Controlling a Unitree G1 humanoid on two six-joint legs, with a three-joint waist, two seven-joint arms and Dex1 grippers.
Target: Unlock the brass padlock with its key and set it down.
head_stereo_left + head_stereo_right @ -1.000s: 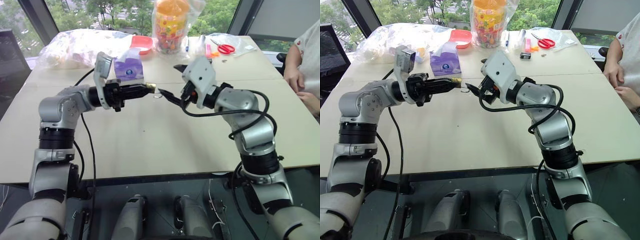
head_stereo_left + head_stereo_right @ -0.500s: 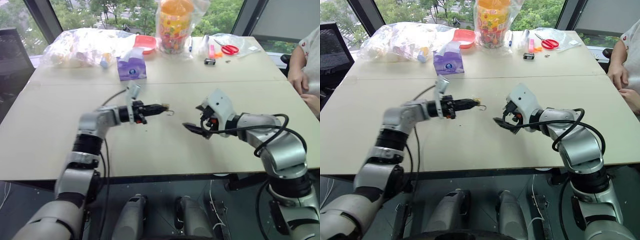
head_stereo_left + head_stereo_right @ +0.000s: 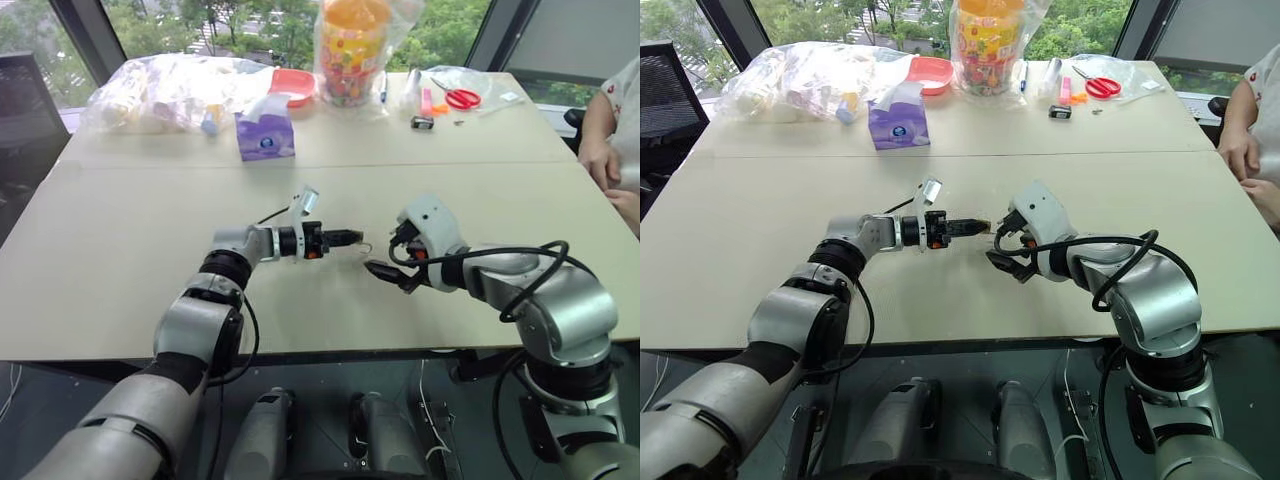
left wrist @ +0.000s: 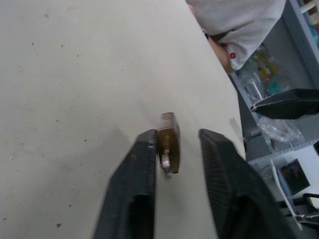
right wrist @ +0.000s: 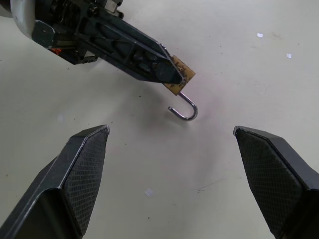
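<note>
Brass padlock [image 5: 178, 77] at frame centre, shackle swung free, resting between parted left gripper [image 4: 175, 149] fingers, touching one. Best widened further, then drawn straight back without nudging. Right gripper [image 5: 172, 149] spread wide, empty.

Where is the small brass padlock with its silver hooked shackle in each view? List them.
Left eye: brass padlock mid-table, between both arms.
Right eye: same spot.
Left wrist: between the black fingers.
Right wrist: centre, shackle open.
Shared landmark: left gripper at the padlock.
</note>
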